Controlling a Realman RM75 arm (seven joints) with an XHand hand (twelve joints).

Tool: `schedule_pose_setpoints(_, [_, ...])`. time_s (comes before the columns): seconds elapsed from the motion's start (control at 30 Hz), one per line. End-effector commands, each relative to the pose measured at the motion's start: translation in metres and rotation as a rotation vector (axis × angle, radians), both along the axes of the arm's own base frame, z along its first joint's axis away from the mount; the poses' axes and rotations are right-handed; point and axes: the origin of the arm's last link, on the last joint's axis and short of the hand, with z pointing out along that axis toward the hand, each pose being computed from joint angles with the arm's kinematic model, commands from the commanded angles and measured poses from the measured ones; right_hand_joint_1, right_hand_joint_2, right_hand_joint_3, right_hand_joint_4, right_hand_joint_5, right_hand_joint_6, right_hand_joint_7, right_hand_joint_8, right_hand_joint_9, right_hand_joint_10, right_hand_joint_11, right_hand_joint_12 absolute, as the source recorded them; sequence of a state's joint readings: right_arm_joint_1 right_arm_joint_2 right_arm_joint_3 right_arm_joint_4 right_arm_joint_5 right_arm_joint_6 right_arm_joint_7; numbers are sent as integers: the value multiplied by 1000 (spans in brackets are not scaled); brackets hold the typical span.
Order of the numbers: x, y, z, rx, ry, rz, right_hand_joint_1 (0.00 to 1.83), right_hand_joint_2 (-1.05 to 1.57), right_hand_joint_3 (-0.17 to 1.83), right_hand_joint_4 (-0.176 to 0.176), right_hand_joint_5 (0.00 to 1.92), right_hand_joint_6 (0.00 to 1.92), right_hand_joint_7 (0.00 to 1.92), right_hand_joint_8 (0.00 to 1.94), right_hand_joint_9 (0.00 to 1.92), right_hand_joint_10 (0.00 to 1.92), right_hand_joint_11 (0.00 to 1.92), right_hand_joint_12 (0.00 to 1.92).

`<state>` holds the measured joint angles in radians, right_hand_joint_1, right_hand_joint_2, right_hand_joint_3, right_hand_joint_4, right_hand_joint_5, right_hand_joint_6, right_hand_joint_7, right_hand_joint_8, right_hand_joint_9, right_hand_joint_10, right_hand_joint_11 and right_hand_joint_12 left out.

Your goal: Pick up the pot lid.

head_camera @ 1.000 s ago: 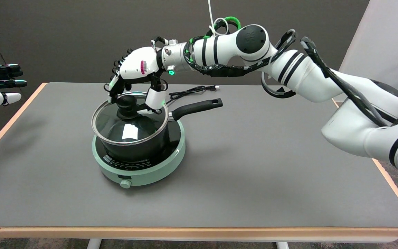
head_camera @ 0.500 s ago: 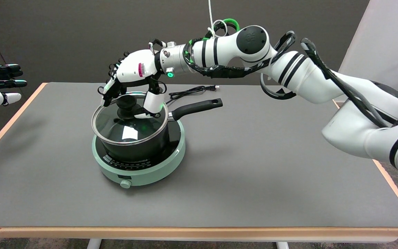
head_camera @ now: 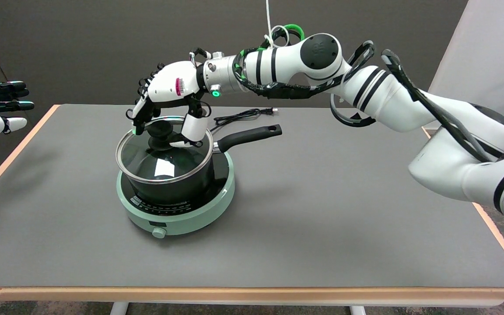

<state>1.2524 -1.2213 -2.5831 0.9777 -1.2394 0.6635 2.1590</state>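
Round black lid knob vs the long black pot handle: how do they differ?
The round black lid knob is short and stands upright at the glass lid's centre; the long black pot handle is a bar sticking sideways from the pot wall. The right hand's fingers bracket the knob; the handle is untouched. Both are black.

Right hand (head_camera: 169, 107) — fingers (head_camera: 140, 114) curled down (arm outstretched).
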Motion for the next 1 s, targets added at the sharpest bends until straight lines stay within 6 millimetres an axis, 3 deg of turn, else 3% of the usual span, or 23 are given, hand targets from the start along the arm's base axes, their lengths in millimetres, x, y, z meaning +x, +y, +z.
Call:
schedule_pose_setpoints(0.03, [-3,-2,2,-17,-7,2,911,635,899,176,575,402,642,272,623,477,289,394])
schedule_pose_setpoints(0.83, [-7,-3,1,-30,-26,-6,915,655,876,176,600,461,671,345,646,521,309,384])
schedule_pose_setpoints(0.93, [-7,-4,1,-33,-25,-4,830,657,949,176,575,518,655,407,630,573,283,445])
schedule_pose_setpoints(1.0, [-7,-5,1,-37,-27,-5,914,657,874,176,601,472,682,359,650,535,313,385])
